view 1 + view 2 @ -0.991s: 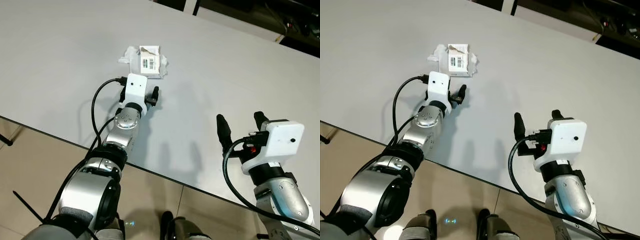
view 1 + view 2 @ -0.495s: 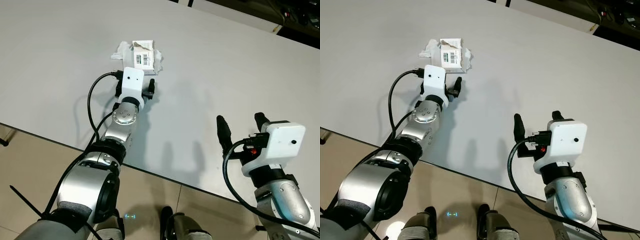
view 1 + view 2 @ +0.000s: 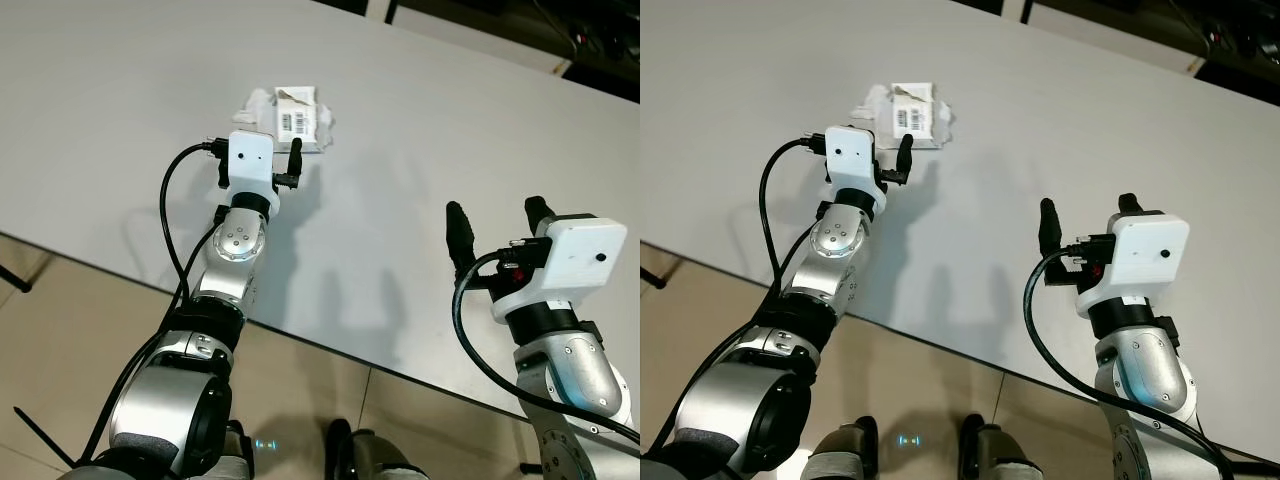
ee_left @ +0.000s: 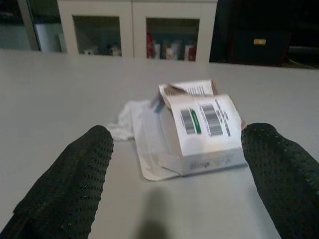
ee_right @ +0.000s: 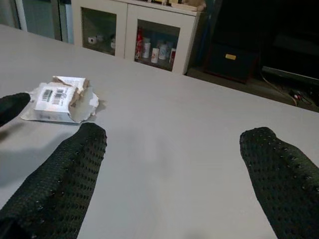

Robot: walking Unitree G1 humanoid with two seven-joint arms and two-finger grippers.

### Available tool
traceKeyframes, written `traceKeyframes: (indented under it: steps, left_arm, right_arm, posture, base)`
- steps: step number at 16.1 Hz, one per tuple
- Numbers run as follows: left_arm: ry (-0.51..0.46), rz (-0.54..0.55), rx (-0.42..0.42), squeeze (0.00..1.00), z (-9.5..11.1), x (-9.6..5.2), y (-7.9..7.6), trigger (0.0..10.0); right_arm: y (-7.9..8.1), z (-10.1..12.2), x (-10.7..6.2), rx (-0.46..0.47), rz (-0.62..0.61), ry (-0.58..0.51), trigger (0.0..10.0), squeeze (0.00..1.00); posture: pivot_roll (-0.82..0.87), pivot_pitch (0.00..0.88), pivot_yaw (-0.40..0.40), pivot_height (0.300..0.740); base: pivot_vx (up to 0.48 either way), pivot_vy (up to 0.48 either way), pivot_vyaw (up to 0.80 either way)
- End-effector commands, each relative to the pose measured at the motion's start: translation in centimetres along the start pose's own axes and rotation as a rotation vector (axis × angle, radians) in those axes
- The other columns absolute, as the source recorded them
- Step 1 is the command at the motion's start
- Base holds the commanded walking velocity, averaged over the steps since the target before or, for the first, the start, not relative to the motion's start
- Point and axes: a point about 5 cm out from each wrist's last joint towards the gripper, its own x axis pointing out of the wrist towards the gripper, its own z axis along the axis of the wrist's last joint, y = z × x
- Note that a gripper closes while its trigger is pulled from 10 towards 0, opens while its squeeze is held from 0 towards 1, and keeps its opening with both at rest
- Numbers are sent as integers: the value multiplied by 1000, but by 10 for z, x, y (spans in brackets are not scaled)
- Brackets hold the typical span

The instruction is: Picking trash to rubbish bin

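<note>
The torn white cardboard packet with barcode labels (image 3: 297, 120) lies on the grey table (image 3: 120, 90). The left hand (image 4: 174, 164), fingers spread and empty, sits just short of it, lined up to straddle it. The right hand (image 3: 495, 225) hovers well apart, also spread and empty.

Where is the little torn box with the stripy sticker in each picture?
Left eye view: the box lies on the table, just past the left pincer.
Right eye view: same spot, upper middle.
Left wrist view: in the middle, between the open black fingers.
Right wrist view: far off, beside a black finger.
Shared landmark: the crumpled white paper under the box.
</note>
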Motion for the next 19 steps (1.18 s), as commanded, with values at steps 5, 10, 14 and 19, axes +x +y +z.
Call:
traceKeyframes:
  steps: [5, 10, 14, 19]
  left_arm:
    - [-36, -56, -47, 0, 8, -15, 0, 10000]
    - [-124, -2, -58, 0, 38, -10, 13, 10000]
    - [-101, -5, -68, 0, 39, -13, 12, 10000]
    - [-85, -4, -75, 0, 42, -12, 12, 10000]
  right_arm:
    - [-3, -3, 12, -6, -10, -36, 10000, 0]
    - [-5, -4, 17, -9, -7, -62, 10000, 0]
    - [-5, -6, 18, -10, -6, -70, 10000, 0]
    - [-5, -7, 18, -9, -4, -72, 10000, 0]
  posture:
    - [137, 91, -80, 740]
    - [150, 74, -79, 740]
    - [152, 74, -76, 740]
    - [153, 76, -76, 740]
  base:
    - [0, 0, 0]
    - [326, 0, 0]
    - [327, 0, 0]
    - [329, 0, 0]
